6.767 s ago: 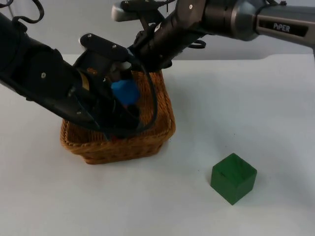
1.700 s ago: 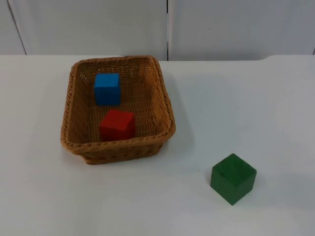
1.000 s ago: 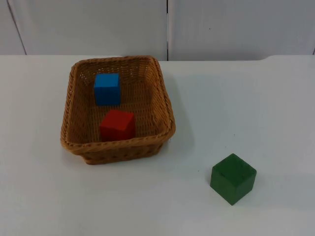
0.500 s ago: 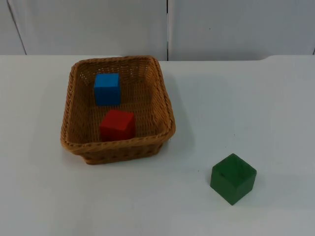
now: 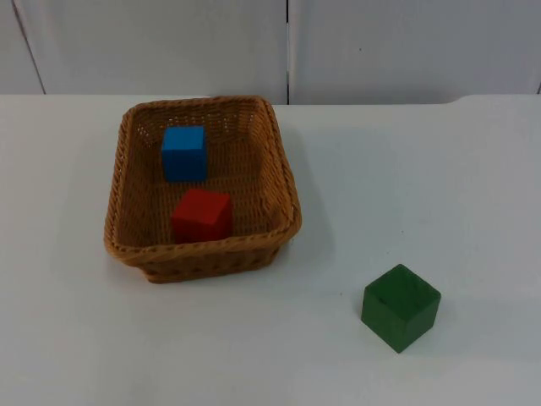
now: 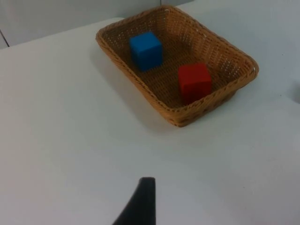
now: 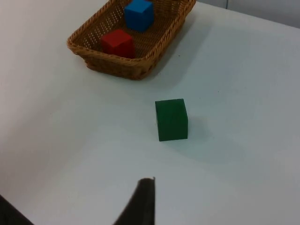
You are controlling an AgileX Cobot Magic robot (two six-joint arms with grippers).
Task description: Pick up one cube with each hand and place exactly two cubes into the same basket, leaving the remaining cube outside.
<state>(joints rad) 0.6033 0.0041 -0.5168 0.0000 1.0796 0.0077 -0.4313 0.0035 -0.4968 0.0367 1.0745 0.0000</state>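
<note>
The blue cube [image 5: 184, 152] and the red cube [image 5: 201, 216] both lie inside the wicker basket [image 5: 283, 182], blue toward 12 o'clock of the basket floor, red toward 6 o'clock, a gap between them. The green cube [image 5: 401, 306] sits on the white bench [image 5: 439, 186], well apart from the basket at about 4 o'clock from it. Two in, one out: I judge the count met, so the step in hand is to leave things be. Doing it well means both arms waiting clear, no brushing the rim, no nudging the green cube toward the basket. A fingertip of the left hand [image 6: 140, 204] and of the right hand [image 7: 140, 201] shows over bare bench; whether either hand is wide or narrow I cannot tell
</note>
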